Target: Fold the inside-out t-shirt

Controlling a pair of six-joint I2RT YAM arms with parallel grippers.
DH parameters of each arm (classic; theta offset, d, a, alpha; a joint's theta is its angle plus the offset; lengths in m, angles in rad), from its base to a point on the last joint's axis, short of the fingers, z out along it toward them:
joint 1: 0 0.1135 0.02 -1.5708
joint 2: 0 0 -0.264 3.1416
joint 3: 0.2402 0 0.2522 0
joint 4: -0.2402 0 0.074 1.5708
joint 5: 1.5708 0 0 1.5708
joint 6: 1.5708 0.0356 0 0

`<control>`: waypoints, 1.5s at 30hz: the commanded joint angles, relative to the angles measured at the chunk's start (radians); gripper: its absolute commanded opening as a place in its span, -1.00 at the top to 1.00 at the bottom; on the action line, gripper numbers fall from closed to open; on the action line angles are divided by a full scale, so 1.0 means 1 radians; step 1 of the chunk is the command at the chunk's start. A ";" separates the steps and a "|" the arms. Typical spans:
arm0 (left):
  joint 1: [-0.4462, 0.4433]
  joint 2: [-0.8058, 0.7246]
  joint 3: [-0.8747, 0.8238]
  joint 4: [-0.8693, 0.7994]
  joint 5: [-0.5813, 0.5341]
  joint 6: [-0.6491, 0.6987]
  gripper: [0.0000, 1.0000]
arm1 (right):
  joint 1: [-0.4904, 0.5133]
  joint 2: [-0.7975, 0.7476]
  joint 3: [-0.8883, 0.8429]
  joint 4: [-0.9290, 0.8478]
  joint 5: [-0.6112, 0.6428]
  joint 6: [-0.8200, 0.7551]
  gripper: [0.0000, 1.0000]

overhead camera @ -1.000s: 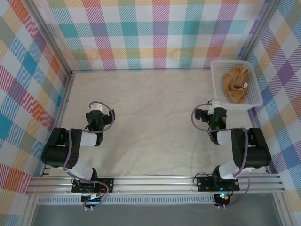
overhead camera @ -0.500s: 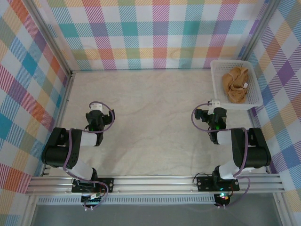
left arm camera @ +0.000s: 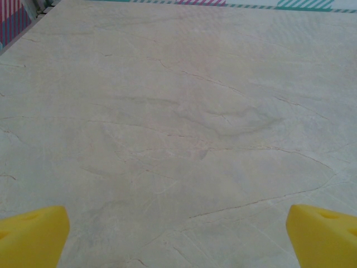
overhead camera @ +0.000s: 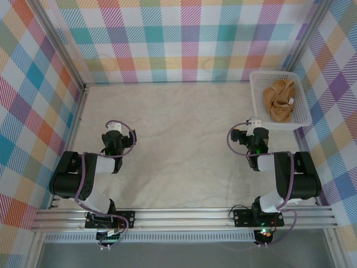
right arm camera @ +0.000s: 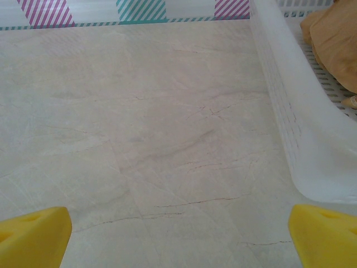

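The inside-out t-shirt (overhead camera: 279,99) is a crumpled tan bundle with a small white label, lying in the white mesh basket (overhead camera: 257,95) at the table's back right; its edge (right arm camera: 334,39) also appears in the right wrist view. My right gripper (overhead camera: 255,124) hovers just in front of and to the left of the basket, open, yellow fingertips (right arm camera: 33,234) wide apart over bare table. On the left side of the table my left gripper (overhead camera: 113,127) is open too, its yellow fingertips (left arm camera: 30,234) spread with nothing between them.
The basket's near wall (right arm camera: 290,111) rises close on the right of my right gripper. Checked fabric walls (overhead camera: 184,39) and metal frame rails enclose the marbled tabletop (overhead camera: 178,139) on three sides.
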 commanded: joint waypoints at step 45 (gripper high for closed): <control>-0.052 -0.495 0.349 -1.058 -0.217 -0.537 -0.93 | -0.283 0.823 1.791 -1.618 -0.041 0.886 -0.74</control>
